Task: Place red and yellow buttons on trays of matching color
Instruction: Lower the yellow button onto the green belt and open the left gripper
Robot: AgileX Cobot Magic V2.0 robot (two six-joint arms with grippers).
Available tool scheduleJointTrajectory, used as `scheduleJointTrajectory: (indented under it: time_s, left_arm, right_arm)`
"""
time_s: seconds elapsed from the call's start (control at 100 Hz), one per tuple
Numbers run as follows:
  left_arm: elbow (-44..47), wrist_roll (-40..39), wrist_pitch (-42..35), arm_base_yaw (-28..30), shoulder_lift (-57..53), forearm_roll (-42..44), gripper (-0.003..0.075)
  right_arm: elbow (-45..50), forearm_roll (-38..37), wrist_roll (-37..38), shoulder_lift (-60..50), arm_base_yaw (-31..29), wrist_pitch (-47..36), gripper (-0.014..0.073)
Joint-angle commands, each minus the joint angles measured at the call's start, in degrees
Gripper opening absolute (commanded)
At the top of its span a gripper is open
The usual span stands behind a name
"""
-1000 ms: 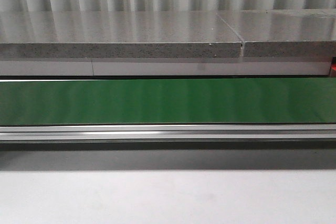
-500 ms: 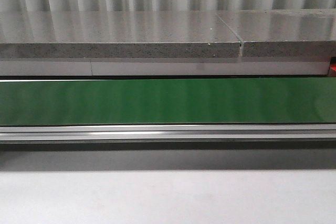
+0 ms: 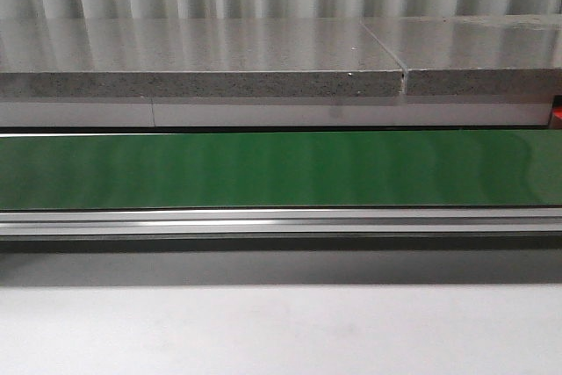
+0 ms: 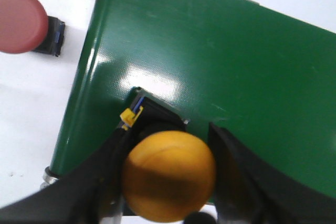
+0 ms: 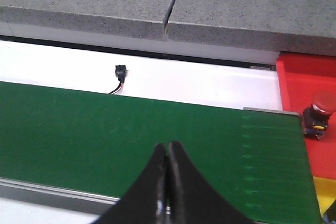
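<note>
**Yellow button in the left hand, nothing new on the belt**

Front view: The green belt (image 3: pixel 281 169) runs from the left edge of the desk (image 3: pixel 281 331) to the right edge. It looks the same as it did a second ago and half a second ago. No button has come along it, and no arm shows. Behind it sits the gray stone shelf (image 3: pixel 202 59). So here nothing has changed, and no new button is waiting to be picked.

Left wrist view: The left hand (image 4: pixel 170 174) is closed around the yellow button (image 4: pixel 169 176). One finger sits on each side of it. The button's dark base is over the green belt, near the belt's edge. I cannot tell if the base touches the belt. A red button (image 4: pixel 18 20) lies on the white desk just off that belt edge. I think the yellow button should go to the yellow tray next, but this view shows no such tray.

Right wrist view: The right hand (image 5: pixel 168 182) is closed tight and holds nothing. It hangs over the green belt. Another red button (image 5: pixel 319 113) already stands on the red tray (image 5: pixel 294 85) by the right end of the belt. A bit of yellow (image 5: pixel 325 195) peeks out below the red tray, maybe the yellow tray.
</note>
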Motion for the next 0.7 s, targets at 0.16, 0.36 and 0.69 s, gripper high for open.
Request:
scheduleJointTrajectory:
  time_s: [0.16,0.36,0.69]
  left_arm:
    - [-1.8,0.1,-2.6,-0.3,-1.4,-3.6,0.0548]
    - [-1.8,1.4,-5.2,-0.4,-2.1,-8.1,0.0565]
    - [-1.8,1.4,-3.8,4.0,-6.1,-6.9,0.0564]
  right_arm:
    - [-1.5,0.0,-0.5,-0.1,0.0,-3.8,-0.0067]
    - [-1.5,0.0,-0.5,-0.1,0.0,-3.8,-0.0067]
    - [-1.5,0.0,-0.5,-0.1,0.0,-3.8,-0.0067]
